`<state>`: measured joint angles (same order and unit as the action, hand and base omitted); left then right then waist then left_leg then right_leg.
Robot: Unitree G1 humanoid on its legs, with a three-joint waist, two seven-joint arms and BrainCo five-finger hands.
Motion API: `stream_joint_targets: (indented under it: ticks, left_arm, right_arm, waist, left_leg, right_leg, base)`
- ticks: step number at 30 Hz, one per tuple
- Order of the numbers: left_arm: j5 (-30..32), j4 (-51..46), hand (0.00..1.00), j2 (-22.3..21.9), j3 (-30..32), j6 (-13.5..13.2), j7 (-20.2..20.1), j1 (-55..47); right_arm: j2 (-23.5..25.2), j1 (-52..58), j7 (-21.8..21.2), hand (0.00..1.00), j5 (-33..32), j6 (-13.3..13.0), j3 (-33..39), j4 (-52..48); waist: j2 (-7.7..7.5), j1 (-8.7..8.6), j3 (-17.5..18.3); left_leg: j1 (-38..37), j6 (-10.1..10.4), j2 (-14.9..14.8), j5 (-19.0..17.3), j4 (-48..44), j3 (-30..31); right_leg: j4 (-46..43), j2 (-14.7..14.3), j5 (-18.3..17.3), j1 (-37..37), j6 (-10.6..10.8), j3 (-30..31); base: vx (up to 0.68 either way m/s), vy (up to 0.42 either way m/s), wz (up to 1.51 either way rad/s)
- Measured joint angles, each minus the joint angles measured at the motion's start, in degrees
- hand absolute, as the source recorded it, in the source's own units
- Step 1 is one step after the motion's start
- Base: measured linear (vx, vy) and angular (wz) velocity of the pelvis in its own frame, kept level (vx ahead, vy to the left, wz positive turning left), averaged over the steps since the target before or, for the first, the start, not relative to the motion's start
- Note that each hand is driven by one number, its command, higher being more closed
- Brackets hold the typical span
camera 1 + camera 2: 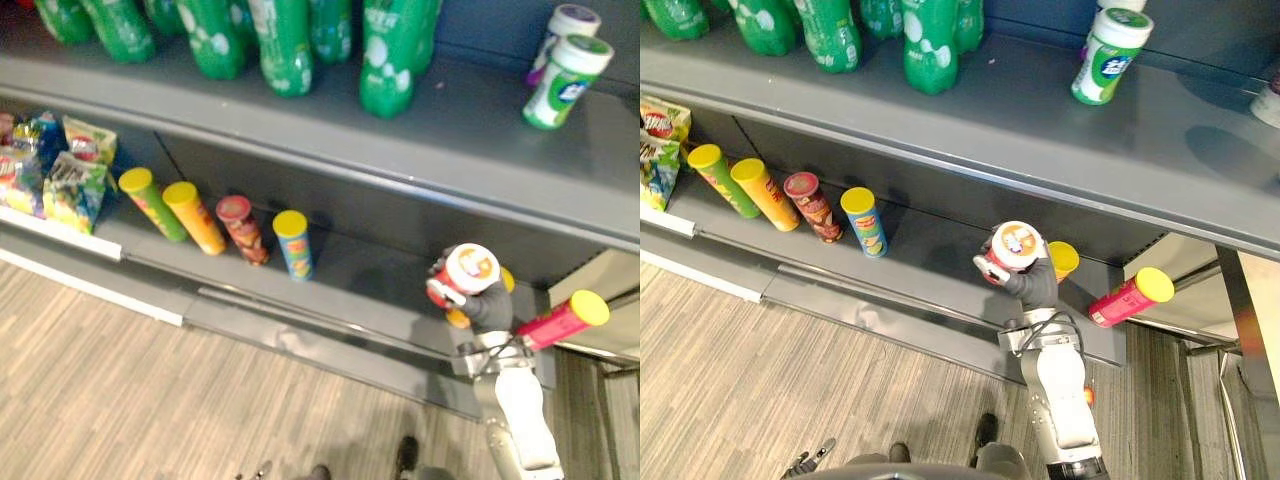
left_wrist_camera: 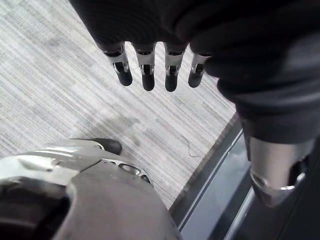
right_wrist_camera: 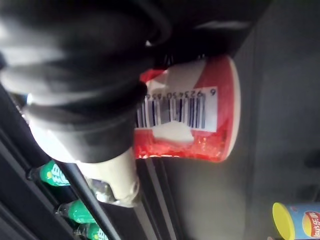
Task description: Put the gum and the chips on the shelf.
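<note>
Shelving takes up most of both eye views: an upper shelf of green bottles and a lower shelf with a row of 4 standing chip cans.

The gum step looks to be in hand. The right hand has its fingers wrapped round a red gum tub, white lid facing up, held over the bare right-hand stretch of the lower shelf. It sits between the row of 4 and a pink can lying tilted at the far right. An orange can stands just behind the hand.

2 gum tubs stand on the upper shelf at its right end, so the gum part seems only partly done.

The next move probably calls for lowering the tub upright onto the bare patch and letting go without nudging the orange can behind.

The right wrist view adds the red tub's side, barcode and base rim, with dark shelf surface beyond it. Whether the base touches the shelf cannot be told. It also catches a blue can from the row.

The left wrist view shows the left hand idle, fingers straight and holding nothing, hanging over the striped floor.
</note>
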<state>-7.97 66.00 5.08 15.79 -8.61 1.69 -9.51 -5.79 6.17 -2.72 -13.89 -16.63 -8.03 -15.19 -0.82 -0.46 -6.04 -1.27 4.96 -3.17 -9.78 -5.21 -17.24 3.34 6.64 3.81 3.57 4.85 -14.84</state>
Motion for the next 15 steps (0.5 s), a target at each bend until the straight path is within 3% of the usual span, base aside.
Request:
stream_joint_targets:
  ticks: [5, 15]
  left_arm:
    - [2.7, 0.06, 0.0, -0.13, 0.13, 0.02, 0.22, 0.02]
    - [6.62, 0.28, 0.0, 0.02, -0.89, 0.06, 0.1, 0.14]
  right_arm:
    - [-0.06, 0.03, 0.12, 1.0, 0.41, 0.0, 0.1, 0.0]
    - [-1.22, -1.94, -0.41, 1.0, 0.08, 0.21, 0.12, 0.0]
  waist:
    - [0.35, -0.93, 0.42]
    - [1.26, -0.88, 1.43]
  left_leg:
    - [-0.36, -0.04, 0.01, 0.03, 0.01, -1.46]
    - [-2.11, -0.35, -0.43, 0.08, 1.68, -6.1]
  right_leg:
    - [0.91, -0.36, 0.75, 0.15, -0.1, 1.9]
    - [2.23, -2.24, 3.75, 1.7, -1.27, 8.25]
  base:
    - [-0.04, -0.015, -0.21]
    - [-0.12, -0.044, -0.32]
